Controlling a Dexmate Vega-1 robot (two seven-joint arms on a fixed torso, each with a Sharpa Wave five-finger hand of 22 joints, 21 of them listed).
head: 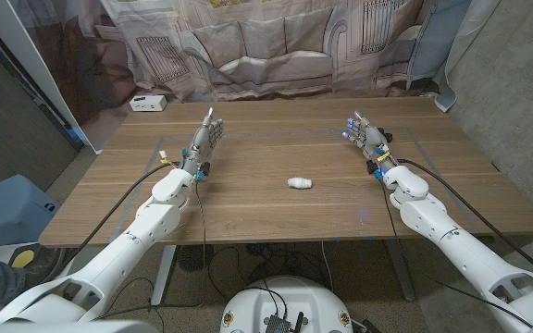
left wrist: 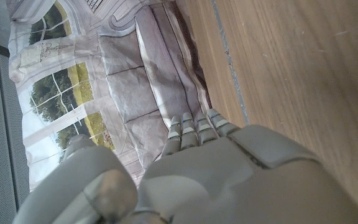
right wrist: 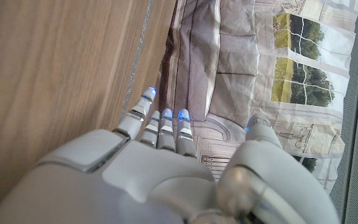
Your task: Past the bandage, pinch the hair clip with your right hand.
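A small white bandage roll lies near the middle of the wooden table. I see no hair clip on the table. My right hand stands at the right side of the table, fingers straight and apart, holding nothing; its fingertips glow blue. My left hand stands at the left side, fingers straight, holding nothing. In the left wrist view its fingers point toward the printed backdrop. Both hands are far from the bandage.
A small white box sits at the table's far left corner. A printed cloth backdrop of a sofa hangs behind the far edge. A grey wall stands at the right.
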